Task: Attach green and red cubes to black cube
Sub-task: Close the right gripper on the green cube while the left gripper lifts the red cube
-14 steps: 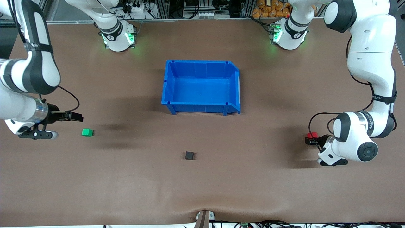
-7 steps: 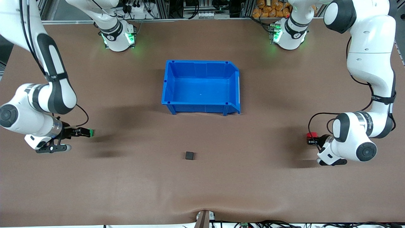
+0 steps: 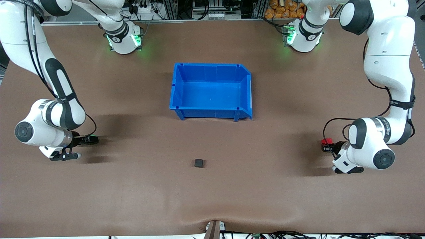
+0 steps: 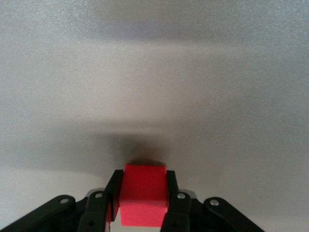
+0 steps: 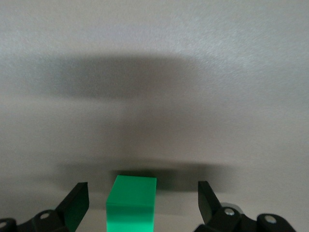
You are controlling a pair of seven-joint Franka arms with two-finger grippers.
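Two grippers worked: left gripper (image 3: 324,146) clamped the small red cube (image 4: 143,193); right gripper (image 3: 93,139), fingers spread, straddled the small green cube (image 5: 131,203). Matte black cube (image 3: 199,163) lay nearer the camera than the blue plastic bin (image 3: 177,96).

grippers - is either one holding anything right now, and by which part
The left gripper is shut on the red cube, fingers on two opposite side faces. The right gripper is open around the green cube, holding nothing.

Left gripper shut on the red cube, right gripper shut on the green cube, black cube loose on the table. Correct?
One error: the right gripper is open, its fingers standing apart from the green cube, per the right wrist view. The left gripper is shut on the red cube; the black cube lies loose.
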